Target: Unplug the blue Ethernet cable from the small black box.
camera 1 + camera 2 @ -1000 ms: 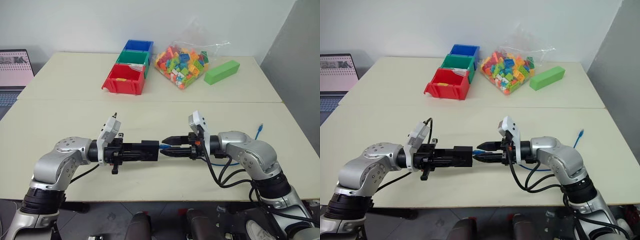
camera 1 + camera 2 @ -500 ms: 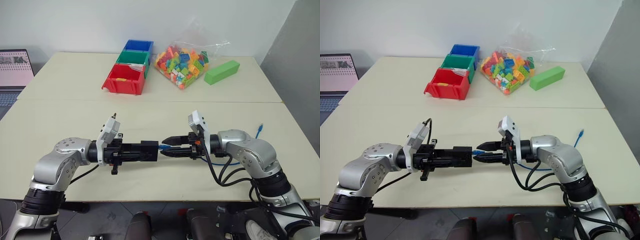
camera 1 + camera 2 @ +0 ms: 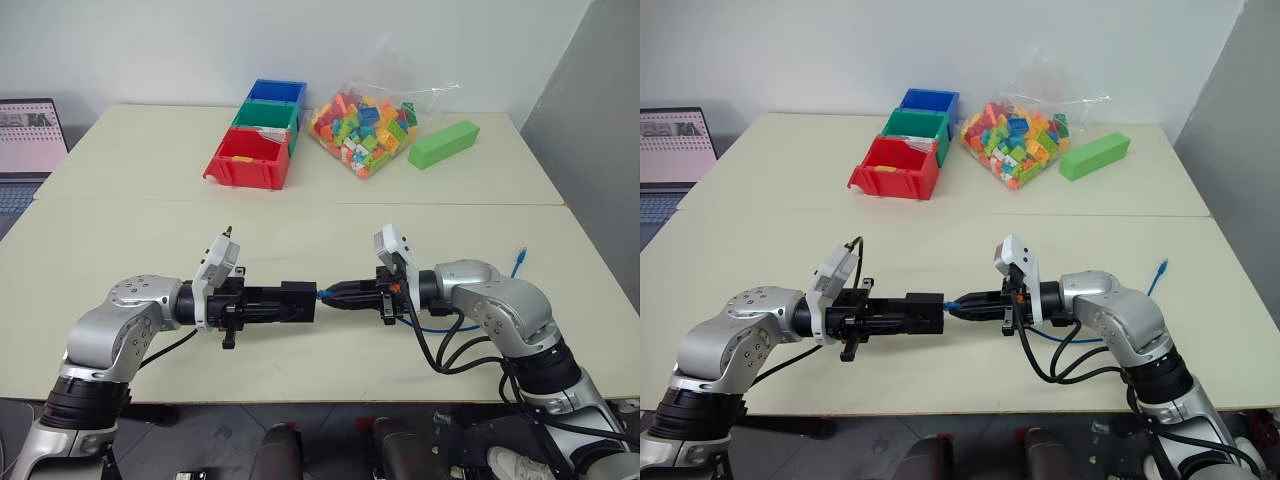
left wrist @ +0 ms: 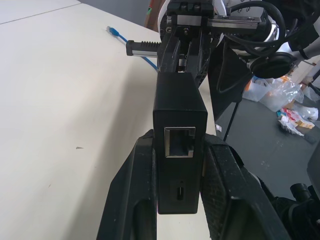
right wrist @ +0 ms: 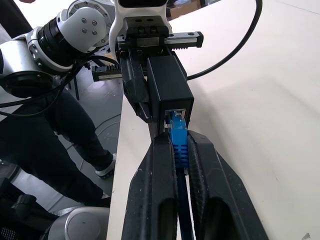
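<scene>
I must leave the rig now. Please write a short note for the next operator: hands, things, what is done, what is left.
Left hand: shut on the box, held above the table.
Right hand: shut on the cable at its plug boot, right at the box's port.
Cable: the plug sits in the port; the rest trails back past the right arm, its far plug lying on the table.
Done: both grips are set.
Left: pull the plug straight out, probably with the latch pressed.

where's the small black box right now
In the left eye view the small black box is held off the table near its front edge, clamped in the left end effector, facing the right end effector, which pinches the blue Ethernet cable plugged into it.
</scene>
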{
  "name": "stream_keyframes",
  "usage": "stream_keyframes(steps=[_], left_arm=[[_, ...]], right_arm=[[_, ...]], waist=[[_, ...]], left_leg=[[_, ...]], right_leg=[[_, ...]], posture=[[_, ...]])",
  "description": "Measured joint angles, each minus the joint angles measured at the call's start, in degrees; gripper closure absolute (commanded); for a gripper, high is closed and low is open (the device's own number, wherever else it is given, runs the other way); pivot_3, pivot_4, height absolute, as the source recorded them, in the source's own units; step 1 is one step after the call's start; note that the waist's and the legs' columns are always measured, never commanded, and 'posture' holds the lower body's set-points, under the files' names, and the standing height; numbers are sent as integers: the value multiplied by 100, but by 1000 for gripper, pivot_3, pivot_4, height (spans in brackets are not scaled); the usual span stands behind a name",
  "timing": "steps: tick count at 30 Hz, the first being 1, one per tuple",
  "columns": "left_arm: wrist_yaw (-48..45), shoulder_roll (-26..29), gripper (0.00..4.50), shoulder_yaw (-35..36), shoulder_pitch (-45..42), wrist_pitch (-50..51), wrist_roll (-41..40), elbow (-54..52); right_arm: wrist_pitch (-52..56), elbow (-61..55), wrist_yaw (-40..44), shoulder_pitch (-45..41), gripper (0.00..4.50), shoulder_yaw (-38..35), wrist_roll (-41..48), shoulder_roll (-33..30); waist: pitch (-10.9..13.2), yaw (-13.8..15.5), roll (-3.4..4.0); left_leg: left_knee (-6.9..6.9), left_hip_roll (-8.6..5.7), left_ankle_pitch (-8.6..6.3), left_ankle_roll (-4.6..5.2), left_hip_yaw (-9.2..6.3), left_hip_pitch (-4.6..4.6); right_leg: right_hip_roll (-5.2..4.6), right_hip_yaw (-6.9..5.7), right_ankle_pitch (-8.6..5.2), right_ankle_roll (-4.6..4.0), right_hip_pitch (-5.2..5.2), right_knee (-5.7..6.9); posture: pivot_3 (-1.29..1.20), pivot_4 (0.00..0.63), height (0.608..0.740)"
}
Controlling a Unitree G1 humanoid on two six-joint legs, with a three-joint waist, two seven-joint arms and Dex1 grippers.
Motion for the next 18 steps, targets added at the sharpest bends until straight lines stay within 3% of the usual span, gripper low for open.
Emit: stream_keyframes(steps=[5, 7, 12, 18], left_arm=[[-2, -10, 3706, -2, 47, -48, 3, -1], [-11, -15, 3706, -12, 55, -62, 3, -1], [1, -50, 3706, -23, 55, -65, 3, 0], [-14, -50, 3706, -25, 56, -65, 3, 0]], right_arm=[[7, 0, 31, 0, 4476, 23, -16, -11], [6, 0, 78, 0, 3776, 26, -33, -26], [2, -20, 233, 3, 2731, 40, -45, -133], [153, -133, 253, 74, 2717, -12, 90, -162]], waist=[[0, 0, 0], [0, 0, 0], [0, 0, 0], [0, 0, 0]], left_leg=[[0, 0, 0, 0, 0, 0], [0, 0, 0, 0, 0, 0], [0, 0, 0, 0, 0, 0], [-1, 0, 0, 0, 0, 0]], right_leg=[[0, 0, 0, 0, 0, 0], [0, 0, 0, 0, 0, 0], [0, -1, 0, 0, 0, -1], [0, 0, 0, 1, 0, -1]], posture=[[0, 150, 740], [0, 150, 740], [0, 150, 740], [0, 150, 740]])
